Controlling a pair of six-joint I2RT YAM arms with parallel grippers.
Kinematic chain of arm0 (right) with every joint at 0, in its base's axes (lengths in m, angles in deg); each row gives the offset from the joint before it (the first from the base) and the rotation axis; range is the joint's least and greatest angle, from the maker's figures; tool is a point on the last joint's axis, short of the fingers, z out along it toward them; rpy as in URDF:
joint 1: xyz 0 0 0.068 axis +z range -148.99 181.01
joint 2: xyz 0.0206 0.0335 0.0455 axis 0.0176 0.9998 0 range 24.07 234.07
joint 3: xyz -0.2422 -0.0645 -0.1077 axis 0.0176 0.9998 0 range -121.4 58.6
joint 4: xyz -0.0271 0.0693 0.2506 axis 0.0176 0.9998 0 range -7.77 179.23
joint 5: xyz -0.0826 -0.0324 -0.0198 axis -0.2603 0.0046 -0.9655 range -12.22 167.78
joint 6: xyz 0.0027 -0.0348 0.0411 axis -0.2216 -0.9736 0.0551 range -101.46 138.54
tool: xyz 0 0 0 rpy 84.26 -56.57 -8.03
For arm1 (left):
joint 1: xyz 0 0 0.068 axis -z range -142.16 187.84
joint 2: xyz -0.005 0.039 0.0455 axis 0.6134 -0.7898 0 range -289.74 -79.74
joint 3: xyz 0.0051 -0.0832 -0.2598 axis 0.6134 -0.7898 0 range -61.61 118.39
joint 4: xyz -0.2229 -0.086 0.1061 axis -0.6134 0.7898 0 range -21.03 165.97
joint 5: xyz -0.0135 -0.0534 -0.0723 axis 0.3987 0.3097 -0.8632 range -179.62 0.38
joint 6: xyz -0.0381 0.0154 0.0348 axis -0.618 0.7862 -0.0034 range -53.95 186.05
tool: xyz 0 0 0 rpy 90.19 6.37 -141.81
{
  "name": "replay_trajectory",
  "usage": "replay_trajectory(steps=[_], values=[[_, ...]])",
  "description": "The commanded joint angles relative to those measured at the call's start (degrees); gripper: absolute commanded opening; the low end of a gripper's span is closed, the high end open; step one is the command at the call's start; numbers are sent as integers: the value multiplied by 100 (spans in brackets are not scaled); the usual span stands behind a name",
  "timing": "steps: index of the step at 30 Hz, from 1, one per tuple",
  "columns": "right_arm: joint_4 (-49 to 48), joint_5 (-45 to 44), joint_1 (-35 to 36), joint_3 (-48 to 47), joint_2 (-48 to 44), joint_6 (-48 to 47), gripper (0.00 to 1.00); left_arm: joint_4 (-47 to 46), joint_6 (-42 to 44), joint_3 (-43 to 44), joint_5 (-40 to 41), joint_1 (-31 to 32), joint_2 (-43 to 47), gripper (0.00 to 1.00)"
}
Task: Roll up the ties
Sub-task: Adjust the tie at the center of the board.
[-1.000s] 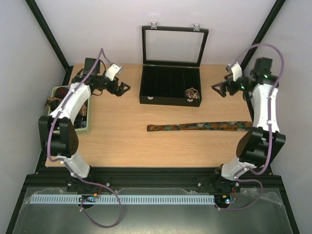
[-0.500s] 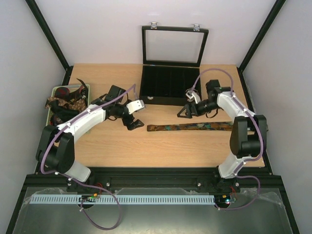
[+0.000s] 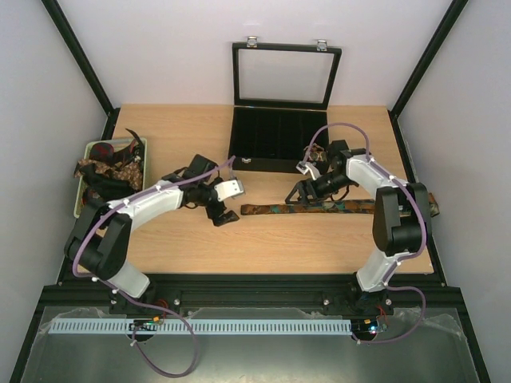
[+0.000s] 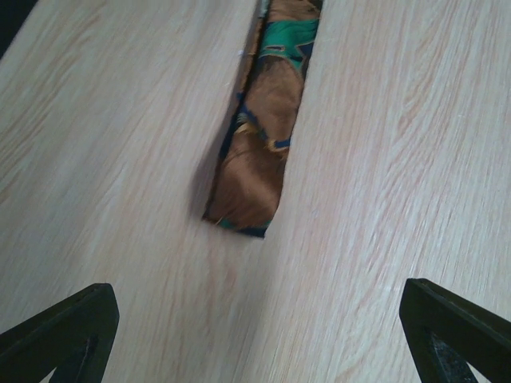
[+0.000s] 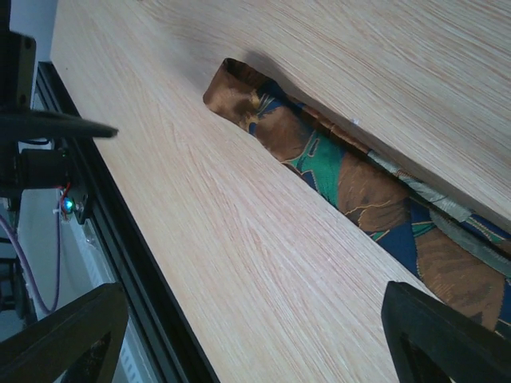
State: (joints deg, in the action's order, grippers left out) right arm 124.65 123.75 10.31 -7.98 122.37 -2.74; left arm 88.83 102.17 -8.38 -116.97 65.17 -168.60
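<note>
both arms swung in from the far corners. left gripper sits near the tie end, right gripper over it. both jaws wide, tie flat on surface.

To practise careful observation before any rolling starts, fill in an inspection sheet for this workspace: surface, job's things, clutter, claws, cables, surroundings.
Surface: pale wood table.
Job's things: one tie lying flat and unrolled; more ties heaped in the basket.
Clutter: black box behind the flat tie, lid up.
Claws: left claw open, just short of the tie's end; right claw open, over the tie; neither holds anything.
Cables: purple cable looping along each arm, none on the tie.
Surroundings: white walls, black frame.
</note>
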Motion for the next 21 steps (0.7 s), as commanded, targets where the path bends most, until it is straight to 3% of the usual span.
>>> replay_trajectory(steps=[1,9,15,21], values=[[449,79,1,-255,330,-19,85,-579,-258,-85,168,315,-277,99],[300,175,1,-116,542,250,73,-1053,-144,-50,177,680,-795,99],[82,50,6,-30,602,543,59,-1108,-148,462,146,773,-1281,99],[105,51,-1,-122,617,706,56,-736,-70,1048,369,998,-2043,96]])
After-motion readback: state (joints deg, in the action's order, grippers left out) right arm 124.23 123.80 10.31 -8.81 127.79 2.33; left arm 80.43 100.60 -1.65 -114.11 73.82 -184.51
